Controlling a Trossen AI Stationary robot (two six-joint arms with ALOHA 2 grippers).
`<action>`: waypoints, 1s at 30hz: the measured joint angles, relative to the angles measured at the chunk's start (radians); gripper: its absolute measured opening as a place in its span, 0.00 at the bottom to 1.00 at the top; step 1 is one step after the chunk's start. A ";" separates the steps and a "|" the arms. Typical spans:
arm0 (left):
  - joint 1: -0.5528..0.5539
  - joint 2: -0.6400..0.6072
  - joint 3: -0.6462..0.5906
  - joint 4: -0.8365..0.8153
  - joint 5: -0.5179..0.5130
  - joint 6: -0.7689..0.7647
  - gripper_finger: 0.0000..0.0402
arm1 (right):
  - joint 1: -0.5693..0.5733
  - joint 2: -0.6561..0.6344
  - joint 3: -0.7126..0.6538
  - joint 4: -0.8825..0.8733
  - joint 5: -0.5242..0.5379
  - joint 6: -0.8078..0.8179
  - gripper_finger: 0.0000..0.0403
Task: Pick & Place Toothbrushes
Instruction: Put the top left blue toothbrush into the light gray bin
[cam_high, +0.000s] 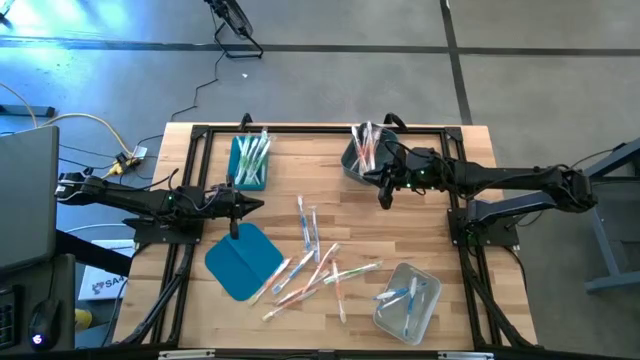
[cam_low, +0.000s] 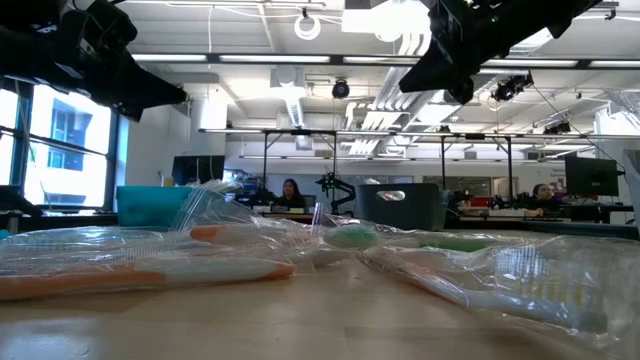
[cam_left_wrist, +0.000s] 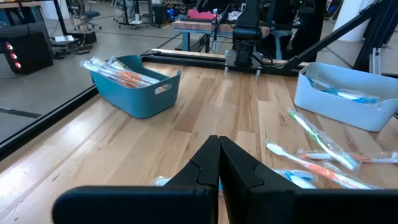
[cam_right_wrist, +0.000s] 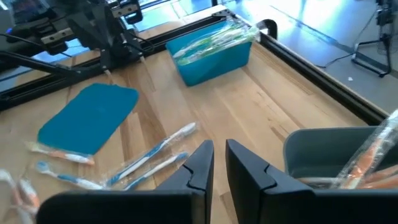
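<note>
loose toothbrushes (cam_high: 318, 262) mid-table (bins at far edge)

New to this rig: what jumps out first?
A loose scatter of toothbrushes across the table's middle, beside a flat teal lid. Three bins ring it: teal bin and grey bin at the far edge, clear bin near right. Both grippers, left and right, hang empty above the wood.

Low view: wrapped toothbrushes (cam_low: 150, 268) blurred; bins half-hidden.
</note>
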 joint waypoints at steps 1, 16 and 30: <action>0.000 0.000 0.000 0.000 0.000 0.000 0.00 | 0.000 0.000 0.000 0.000 -0.007 -0.001 0.08; 0.000 0.000 0.000 -0.058 0.017 -0.019 0.00 | 0.000 0.000 0.000 0.000 -0.007 -0.049 0.08; 0.000 0.002 0.000 -0.060 0.017 -0.186 0.00 | 0.000 0.000 0.000 0.000 -0.011 -0.045 0.08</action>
